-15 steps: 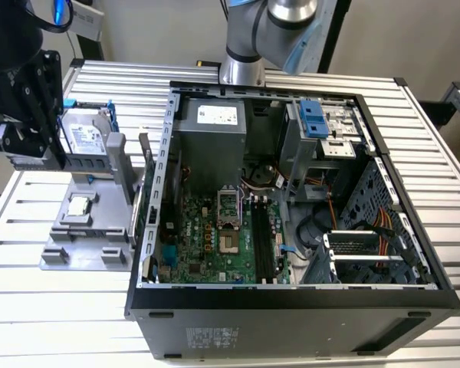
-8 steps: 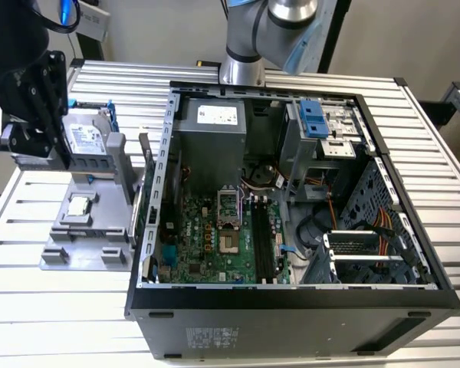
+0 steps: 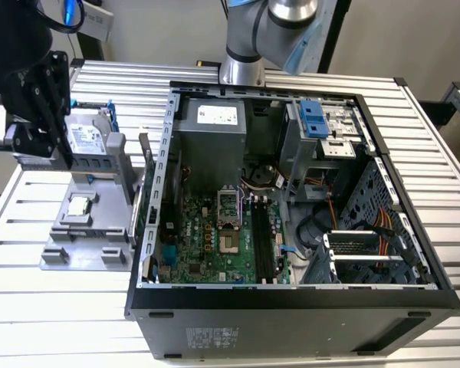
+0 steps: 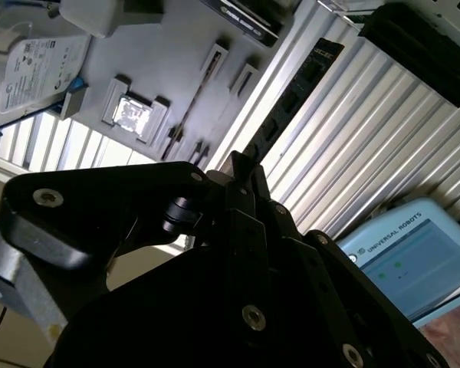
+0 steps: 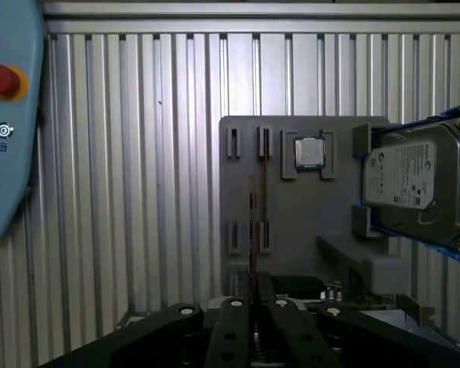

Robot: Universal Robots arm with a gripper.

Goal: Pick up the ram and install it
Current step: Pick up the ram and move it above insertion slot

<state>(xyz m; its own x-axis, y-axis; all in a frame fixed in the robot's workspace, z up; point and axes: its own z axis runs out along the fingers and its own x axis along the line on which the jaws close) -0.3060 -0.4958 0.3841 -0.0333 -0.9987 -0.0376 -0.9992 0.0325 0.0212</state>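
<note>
The ram (image 4: 295,96) is a thin dark stick with several chips, reaching out from my fingertips over the ribbed table. In the first wrist view the ram (image 5: 254,222) appears edge-on as a thin line. My gripper (image 4: 241,169) is shut on one end of it, the black fingers (image 5: 234,307) meeting around it. In the exterior view my gripper (image 3: 61,149) hangs at the left, above the grey fixture (image 3: 69,238) and apart from it. The motherboard's long black slots (image 3: 262,241) lie inside the open case, well to the exterior view's right of the gripper.
The grey fixture (image 5: 291,207) carries a silver hard drive (image 5: 414,180) with blue rails and a square processor chip (image 5: 309,152). The open computer case (image 3: 291,299) fills the table's middle, with the arm's base (image 3: 241,65) behind it. A pale blue pendant (image 5: 8,115) lies on the table.
</note>
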